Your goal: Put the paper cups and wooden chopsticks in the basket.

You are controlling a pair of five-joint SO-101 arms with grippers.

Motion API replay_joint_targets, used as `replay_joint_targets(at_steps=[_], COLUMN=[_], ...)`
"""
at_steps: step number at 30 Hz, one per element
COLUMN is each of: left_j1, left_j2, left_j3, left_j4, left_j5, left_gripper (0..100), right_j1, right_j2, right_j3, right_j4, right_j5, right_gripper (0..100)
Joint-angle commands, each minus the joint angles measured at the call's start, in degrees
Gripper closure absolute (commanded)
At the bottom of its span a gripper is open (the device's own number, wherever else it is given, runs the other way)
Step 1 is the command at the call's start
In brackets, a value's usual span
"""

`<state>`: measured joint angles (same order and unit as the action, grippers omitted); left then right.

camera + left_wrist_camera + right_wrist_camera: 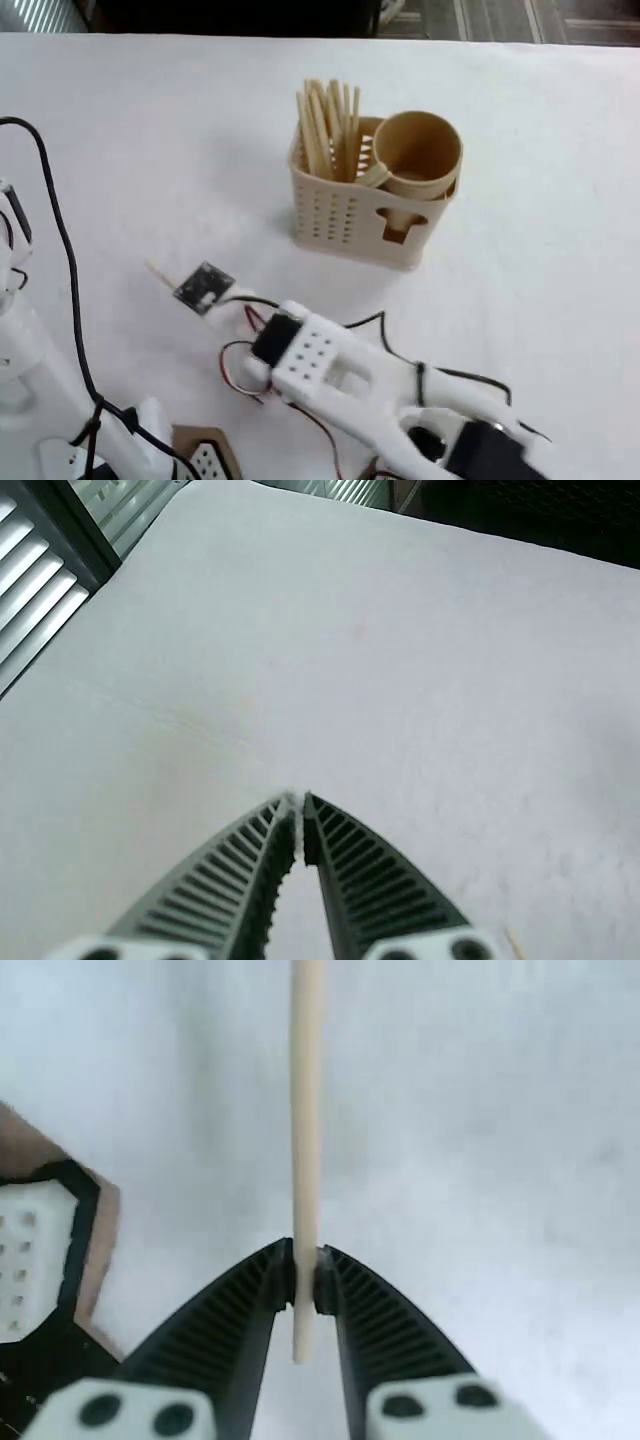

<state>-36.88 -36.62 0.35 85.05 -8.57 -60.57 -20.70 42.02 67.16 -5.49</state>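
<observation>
Right tool clamps chopstick, its wrist view shows.

Ahead of the right gripper, bare table is seen past the held chopstick. A white perforated block is set close beside it. The basket is well off to its side, mouth crowded by chopsticks and cups. Ahead of the left gripper, open table is seen to the edge.

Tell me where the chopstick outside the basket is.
The chopstick is pinched in the right gripper, over the table on the arms' side of the basket.
</observation>
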Motion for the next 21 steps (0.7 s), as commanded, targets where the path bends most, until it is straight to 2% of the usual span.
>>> replay_joint_targets(at_steps=[1,11,16,21], left_j1=[-0.2,5.0,8.0,10.3], left_j2=[-1.3,-1.7,-6.5,-13.7], left_j3=[0.1,-0.4,0.1,4.2], left_j4=[-0.4,3.6,4.7,4.0], left_j5=[-0.4,-0.4,-0.1,0.0], left_gripper=[96,96,96,96], right_j1=[1.8,11.7,20.8,27.0], right_j2=[-13.8,-37.2,-43.2,-40.2], right_j3=[-2.3,-2.3,-2.2,-1.9], right_j4=[2.7,-1.0,-12.6,-26.9], right_j5=[0.5,0.5,0.6,0.6], right_gripper=[98.1,98.1,98.1,98.1])
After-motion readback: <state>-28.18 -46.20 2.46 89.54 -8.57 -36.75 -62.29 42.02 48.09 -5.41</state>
